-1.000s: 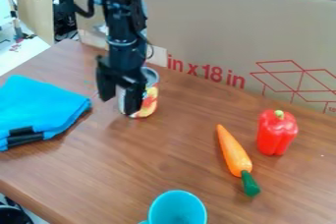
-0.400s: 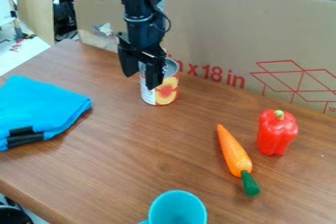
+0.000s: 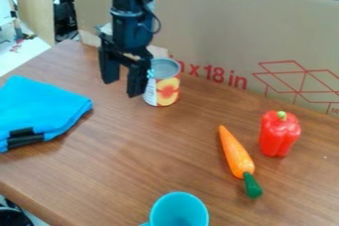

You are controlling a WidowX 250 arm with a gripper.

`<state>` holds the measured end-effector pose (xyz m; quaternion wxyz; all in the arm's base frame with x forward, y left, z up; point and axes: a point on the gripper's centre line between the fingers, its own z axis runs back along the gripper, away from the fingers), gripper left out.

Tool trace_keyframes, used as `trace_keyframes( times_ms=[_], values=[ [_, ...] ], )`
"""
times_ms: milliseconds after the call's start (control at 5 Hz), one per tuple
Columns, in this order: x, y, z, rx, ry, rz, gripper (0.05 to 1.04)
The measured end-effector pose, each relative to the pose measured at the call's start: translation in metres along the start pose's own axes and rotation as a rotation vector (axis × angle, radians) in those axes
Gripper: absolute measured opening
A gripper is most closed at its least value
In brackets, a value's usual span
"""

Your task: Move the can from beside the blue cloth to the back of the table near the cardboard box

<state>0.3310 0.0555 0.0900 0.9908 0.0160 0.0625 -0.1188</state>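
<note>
Gripper [image 3: 123, 87] and can [image 3: 167, 91] at the rear of a wooden table [image 3: 145, 165]. The black gripper hangs over the tabletop, fingertips pointing down; its two fingers stand apart, with nothing held between them. The can stands upright just beside the finger on the view's right, its metal top facing up and an orange fruit pictured on its label; whether finger and can touch is hard to tell, since the one partly overlaps the other from this angle. Behind both rises a cardboard sheet [image 3: 218, 27] with red print and a line drawing of a box. A folded blue cloth [image 3: 39, 106] with a black strip lies at the view's left. Right of centre, an orange carrot [image 3: 236, 155] lies with its green end toward the viewer, and a red pepper [image 3: 279, 136] stands near it, green stem up. A turquoise cup [image 3: 179, 212], cut off by the lower border, is nearest the viewer.
</note>
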Motion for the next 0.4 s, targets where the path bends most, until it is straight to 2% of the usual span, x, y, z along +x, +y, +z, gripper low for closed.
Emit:
trace_keyframes(
  times_ms=[200, 400],
  values=[
    [-0.036, -0.013, 0.018, -0.007, 0.015, 0.004, 1.003],
    [-0.062, -0.024, 0.024, -0.007, -0.006, 0.033, 1.003]
  ],
)
